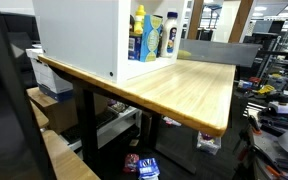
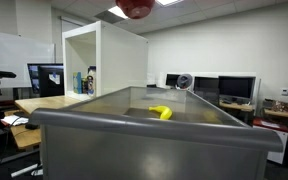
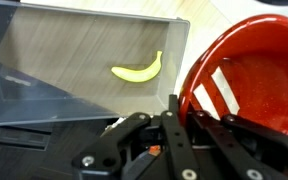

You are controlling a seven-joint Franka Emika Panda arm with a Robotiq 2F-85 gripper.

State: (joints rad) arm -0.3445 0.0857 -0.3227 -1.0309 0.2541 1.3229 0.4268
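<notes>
In the wrist view my gripper is shut on the rim of a red bowl with white stripes inside. The bowl hangs high above a grey bin, in which a yellow banana lies on the floor. In an exterior view the red bowl shows at the top edge, well above the grey bin, and the banana lies inside it. The gripper itself is hidden in both exterior views.
A white open cabinet stands on a wooden table, with a yellow and blue bottle and a blue container inside. The cabinet stands behind the bin. Monitors line the back wall. Boxes and clutter lie under the table.
</notes>
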